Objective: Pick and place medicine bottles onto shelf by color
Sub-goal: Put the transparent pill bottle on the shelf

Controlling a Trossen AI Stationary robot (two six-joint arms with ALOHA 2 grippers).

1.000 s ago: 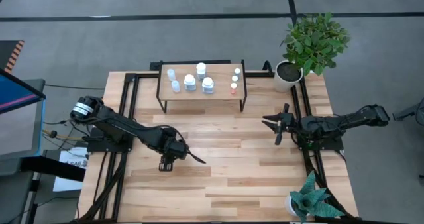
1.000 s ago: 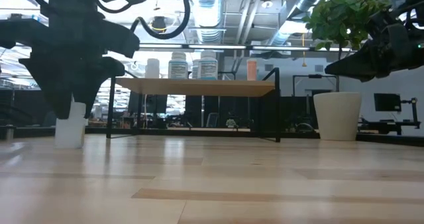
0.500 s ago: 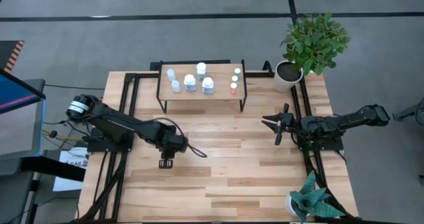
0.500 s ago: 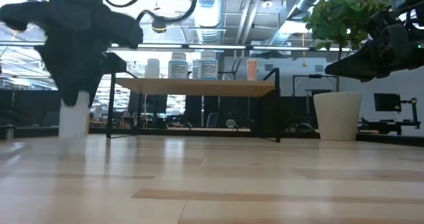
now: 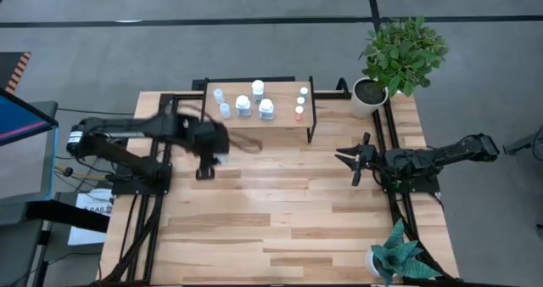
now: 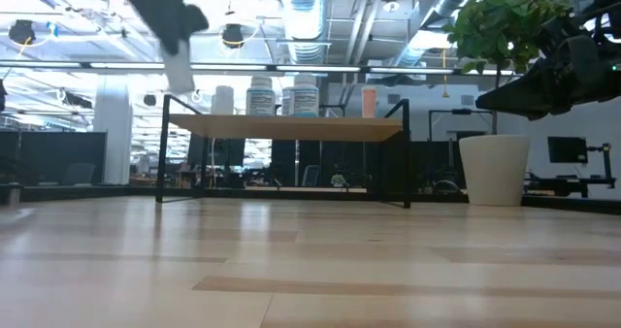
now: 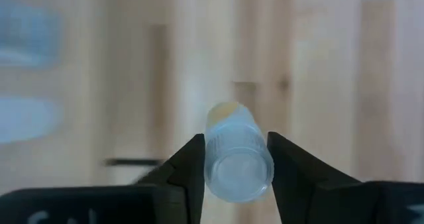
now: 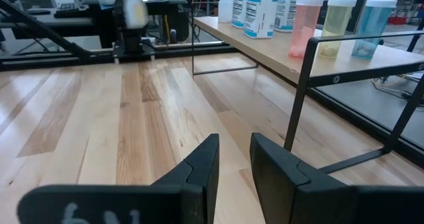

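Note:
My left gripper (image 5: 206, 164) is in the air near the shelf's left end, shut on a small pale-blue bottle (image 7: 235, 161), which also shows in the low view (image 6: 179, 73). The shelf (image 5: 282, 119), a light-wood top on black legs, stands at the table's far middle. On it stand two pale-blue bottles (image 5: 222, 102), three larger white ones (image 5: 254, 102) and three tiny ones (image 5: 300, 102), the nearest orange. My right gripper (image 5: 341, 157) waits at the table's right, level and pointing left, open by a narrow gap and empty (image 8: 233, 139). My left gripper pinches the bottle's round sides (image 7: 207, 159) between its two fingers, one on each side. The fingers come from above, pointing down. The bottle hangs below them (image 6: 180, 78), roughly upright and lifted well clear of the table.
A leafy plant in a white pot (image 5: 370, 98) stands at the far right corner, a smaller one (image 5: 392, 258) at the near right. Black frame rails (image 5: 166, 134) run along both sides. Bare planks lie in front of the shelf (image 5: 280, 202).
My left gripper has gone up and toward the table's far edge, toward the shelf's left end, and is now shut. The pale-blue bottle, which stood on the table, is now lifted clear, about level with the shelf top.

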